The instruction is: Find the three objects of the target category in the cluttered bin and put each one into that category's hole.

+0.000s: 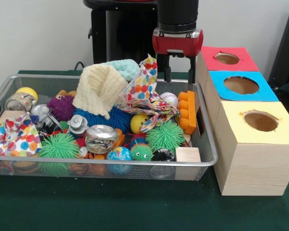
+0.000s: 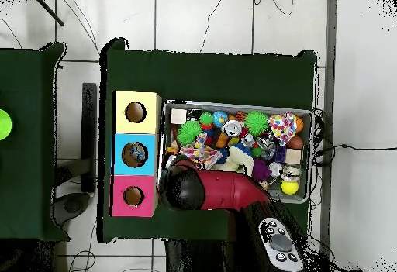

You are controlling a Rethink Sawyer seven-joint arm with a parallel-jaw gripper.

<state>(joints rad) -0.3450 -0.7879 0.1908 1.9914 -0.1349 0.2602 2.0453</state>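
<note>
Dark green cloth covers the tabletop (image 1: 111, 207), with a pale wall behind the robot's black pedestal. On it we see the bin (image 1: 209, 161), a wide wire-mesh basket heaped with toys, and to one side a row of three wooden boxes topped red, blue and yellow. The hole (image 1: 241, 85) we want sits in the blue top; from overhead something glinting seems to lie inside it already, though we cannot make out what.

Above the bin's far corner nearest the boxes hangs the tool (image 1: 180, 72), its two dark fingers apart and holding nothing, just beside a polka-dot cloth (image 1: 145, 89) and a cream knitted cloth (image 1: 100, 87).

Among the spiky balls and crushed cans, we judge the can at the opposite far corner, beside a yellow ball (image 1: 28, 91), to be one of the three objects. The others may be among the other cans in view.

Such thin metal should be very light, slippery and easily crushed. We would close gently across its middle, where the walls can give.
</note>
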